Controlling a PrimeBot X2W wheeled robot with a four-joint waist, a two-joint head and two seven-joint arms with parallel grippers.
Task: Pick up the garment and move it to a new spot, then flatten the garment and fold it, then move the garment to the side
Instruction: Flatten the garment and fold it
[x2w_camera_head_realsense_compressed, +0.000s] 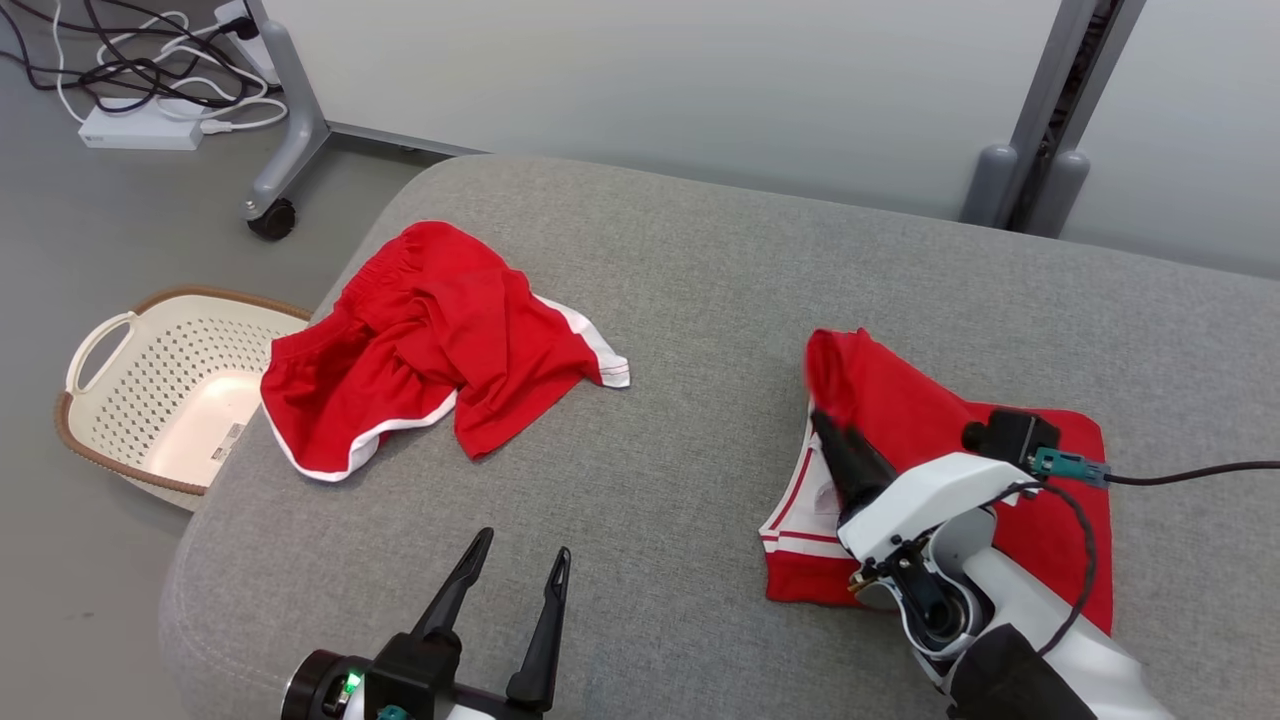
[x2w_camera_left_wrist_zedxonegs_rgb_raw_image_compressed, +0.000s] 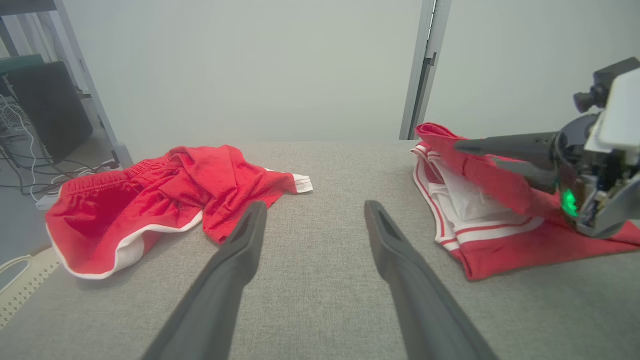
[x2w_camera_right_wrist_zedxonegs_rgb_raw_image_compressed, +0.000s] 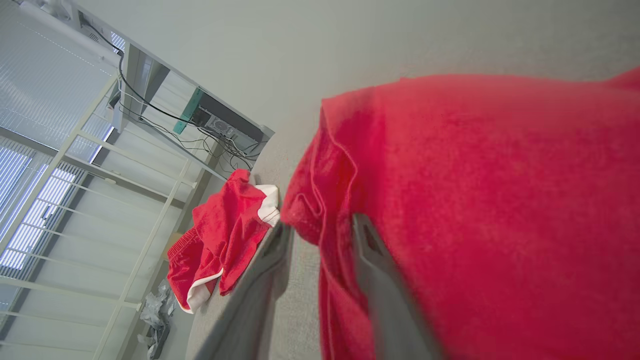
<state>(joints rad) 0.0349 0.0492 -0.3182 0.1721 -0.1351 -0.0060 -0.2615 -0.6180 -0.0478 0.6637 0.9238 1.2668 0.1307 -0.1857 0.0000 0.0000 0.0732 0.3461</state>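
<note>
1. Grey cushion (x2w_camera_head_realsense_compressed: 700, 260): lies under both sets of jaws.
2. Crumpled red shorts (x2w_camera_head_realsense_compressed: 420, 350): ahead and to the left of the left jaws, well apart from them.
3. Garment (x2w_camera_head_realsense_compressed: 930, 410), red with white trim, partly folded: beneath the right jaws, with its raised fold lying between them.
4. Basket (x2w_camera_head_realsense_compressed: 160, 360): on the floor, far left of the left jaws.
5. Right gripper (x2w_camera_right_wrist_zedxonegs_rgb_raw_image_compressed: 320, 225): jaws parted, cloth loose between them, no pinch apparent.
6. Left gripper (x2w_camera_head_realsense_compressed: 526, 545): jaws wide, empty.

Step, as judged: folding. The next move calls for drawing the right fingers clear without dragging the fold open.
</note>
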